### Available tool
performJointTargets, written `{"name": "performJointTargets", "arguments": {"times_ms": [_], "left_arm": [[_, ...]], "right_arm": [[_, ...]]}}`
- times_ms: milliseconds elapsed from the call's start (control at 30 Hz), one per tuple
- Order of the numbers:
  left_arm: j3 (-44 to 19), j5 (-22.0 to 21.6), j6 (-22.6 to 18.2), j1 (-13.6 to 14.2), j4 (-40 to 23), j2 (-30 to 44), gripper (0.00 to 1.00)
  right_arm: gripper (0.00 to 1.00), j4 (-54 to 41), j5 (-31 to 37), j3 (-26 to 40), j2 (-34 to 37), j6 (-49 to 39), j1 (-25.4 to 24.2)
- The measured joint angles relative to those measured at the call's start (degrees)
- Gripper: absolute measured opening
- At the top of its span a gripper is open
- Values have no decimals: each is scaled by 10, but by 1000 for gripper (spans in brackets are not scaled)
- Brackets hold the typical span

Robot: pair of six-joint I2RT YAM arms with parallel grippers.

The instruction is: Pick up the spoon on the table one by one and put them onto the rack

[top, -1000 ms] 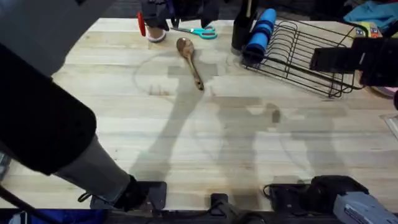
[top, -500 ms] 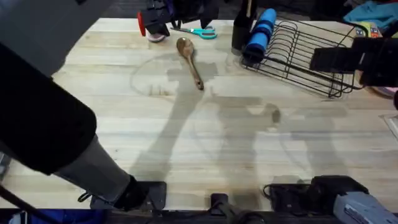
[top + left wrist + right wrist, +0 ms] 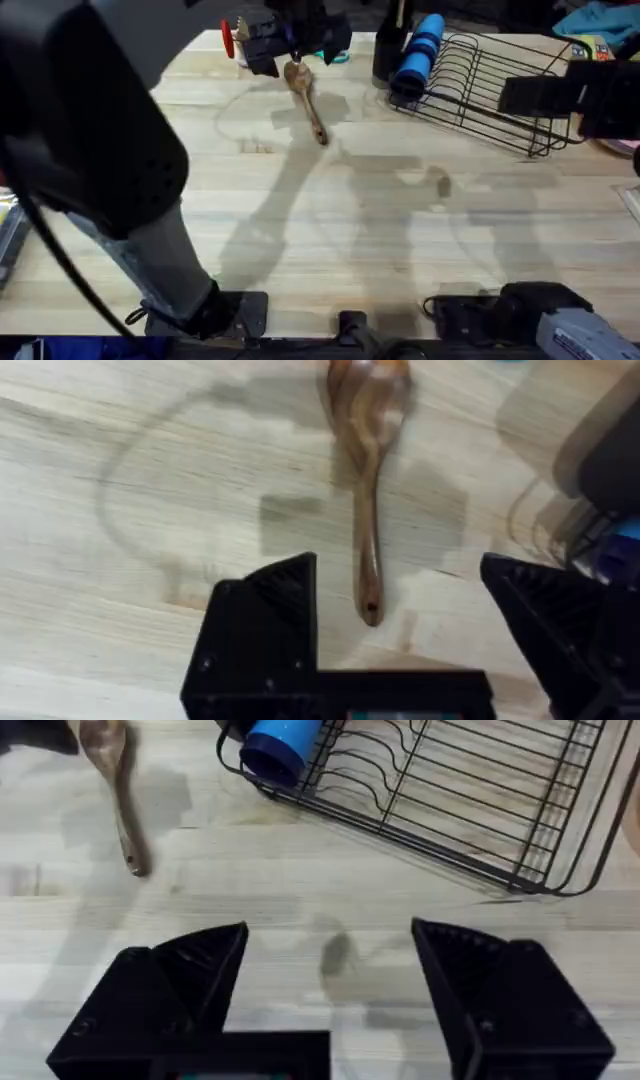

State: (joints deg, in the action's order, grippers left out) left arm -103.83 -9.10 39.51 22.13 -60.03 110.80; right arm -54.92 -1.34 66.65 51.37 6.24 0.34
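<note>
Overhead, the left pincer (image 3: 290, 55) hangs wide open and empty over the spoon (image 3: 305, 98) on the table (image 3: 400, 230). Right pincer (image 3: 330, 970) open, empty; rack (image 3: 470, 800) beyond it holds a blue cylinder (image 3: 280, 745).

The left arm (image 3: 90, 150) swings in from the lower left and now reaches farther over the table, its dark bulk sitting more upright than a second ago. Its gripper (image 3: 285, 40) slides from the far edge toward the spoon (image 3: 305, 98) and now hangs right over the spoon's bowl, covering most of the scissors (image 3: 335, 55) behind it. From the left wrist, the spoon's handle (image 3: 368, 550) lies between the spread fingers (image 3: 260, 610), untouched.
</note>
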Motion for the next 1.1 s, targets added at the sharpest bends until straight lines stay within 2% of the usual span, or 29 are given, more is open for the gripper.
{"name": "performJointTargets", "arguments": {"times_ms": [667, 1100], "left_arm": [[0, -24, 0, 0, 19, 80, 993], [0, -26, 0, 0, 65, 119, 993]], "right_arm": [[993, 0, 0, 0, 0, 0, 0], [993, 0, 0, 0, 0, 0, 0]]}}
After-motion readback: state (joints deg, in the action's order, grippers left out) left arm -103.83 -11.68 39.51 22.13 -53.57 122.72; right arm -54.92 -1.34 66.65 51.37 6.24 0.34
